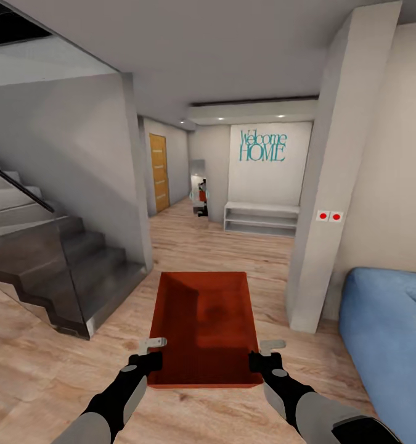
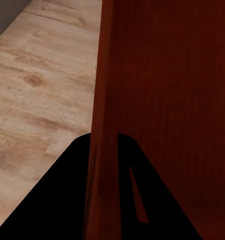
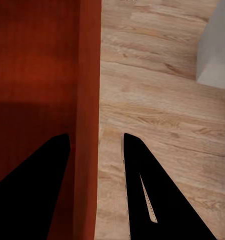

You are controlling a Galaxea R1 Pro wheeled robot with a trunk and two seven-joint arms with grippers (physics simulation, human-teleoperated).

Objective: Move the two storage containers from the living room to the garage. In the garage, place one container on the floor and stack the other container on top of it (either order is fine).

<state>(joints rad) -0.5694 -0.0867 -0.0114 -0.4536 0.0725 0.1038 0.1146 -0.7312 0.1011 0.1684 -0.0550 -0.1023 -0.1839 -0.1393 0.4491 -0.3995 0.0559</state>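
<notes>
- Left arm (image 1: 112,401), lower left of the head view: a light grey forearm shell that narrows into a black wrist section.
- A small grey oval patch sits on the black wrist of the left arm.
- Left gripper (image 1: 153,349): black body and fingers, with a pale grey, flat, angular piece mounted above them.
- Right arm (image 1: 318,410), lower right of the head view: the same grey shell, with a dark band near the frame's bottom corner, then a black wrist.
- Right gripper (image 1: 266,351): black body and fingers, with a pale grey piece with a bent tip mounted above them.
- In both wrist views the fingers (image 3: 142,190) show as flat black tapering wedges, one with a thin light slit along it.
</notes>
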